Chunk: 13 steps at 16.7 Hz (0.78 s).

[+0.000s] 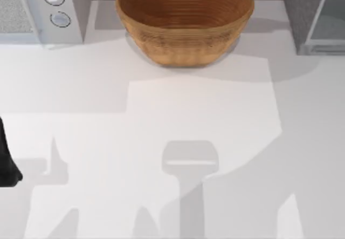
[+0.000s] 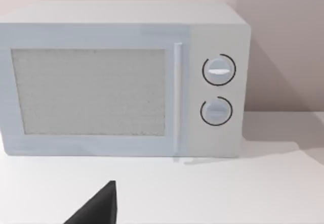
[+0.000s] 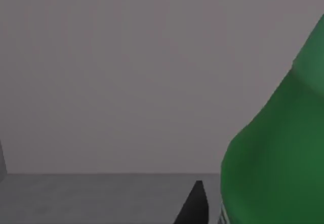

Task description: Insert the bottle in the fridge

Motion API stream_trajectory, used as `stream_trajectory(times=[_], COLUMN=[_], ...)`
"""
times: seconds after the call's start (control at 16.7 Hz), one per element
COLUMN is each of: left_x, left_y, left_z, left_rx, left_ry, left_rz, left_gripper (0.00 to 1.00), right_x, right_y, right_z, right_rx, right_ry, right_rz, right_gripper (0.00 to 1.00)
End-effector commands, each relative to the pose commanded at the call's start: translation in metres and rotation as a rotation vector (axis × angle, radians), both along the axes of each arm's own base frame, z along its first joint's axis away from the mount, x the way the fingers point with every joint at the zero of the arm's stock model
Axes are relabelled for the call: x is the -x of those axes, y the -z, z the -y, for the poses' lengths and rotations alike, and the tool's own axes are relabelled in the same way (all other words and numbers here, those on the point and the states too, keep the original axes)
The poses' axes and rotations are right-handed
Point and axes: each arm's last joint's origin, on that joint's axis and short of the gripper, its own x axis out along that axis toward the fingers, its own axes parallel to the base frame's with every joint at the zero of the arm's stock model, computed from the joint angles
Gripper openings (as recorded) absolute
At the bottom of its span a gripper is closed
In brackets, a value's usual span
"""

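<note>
one bottle [image 3: 276, 153], one fridge [image 1: 315, 15], one basket [image 1: 184, 20]; pincer states unclear

Big wicker basket [image 1: 185, 20] at the counter's [image 1: 178, 120] back, microwave [image 1: 40, 9] left, grey fridge [image 1: 315, 15] right.

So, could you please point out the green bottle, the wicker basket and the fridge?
Green plastic bottle [image 3: 276, 153]: right wrist view, shoulder.
Brown woven wicker basket [image 1: 183, 45]: top view, outer wall.
Grey box-shaped fridge [image 1: 302, 7]: top view, grey side.
</note>
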Motion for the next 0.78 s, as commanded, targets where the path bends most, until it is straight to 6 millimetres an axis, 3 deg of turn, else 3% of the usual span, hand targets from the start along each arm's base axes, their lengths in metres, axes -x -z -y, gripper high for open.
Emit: stream_trajectory(times=[0.42, 0.78], left_x=[0.0000, 0.0000], left_y=[0.0000, 0.0000], left_z=[0.0000, 0.0000], left_rx=[0.000, 0.000], left_ry=[0.000, 0.000], left_rz=[0.000, 0.000], left_gripper=[1.00, 1.00], right_x=[0.0000, 0.0000], right_y=[0.0000, 0.0000], right_z=[0.0000, 0.0000], right_rx=[0.000, 0.000], right_ry=[0.000, 0.000], right_rz=[0.000, 0.000], right_gripper=[0.98, 1.00])
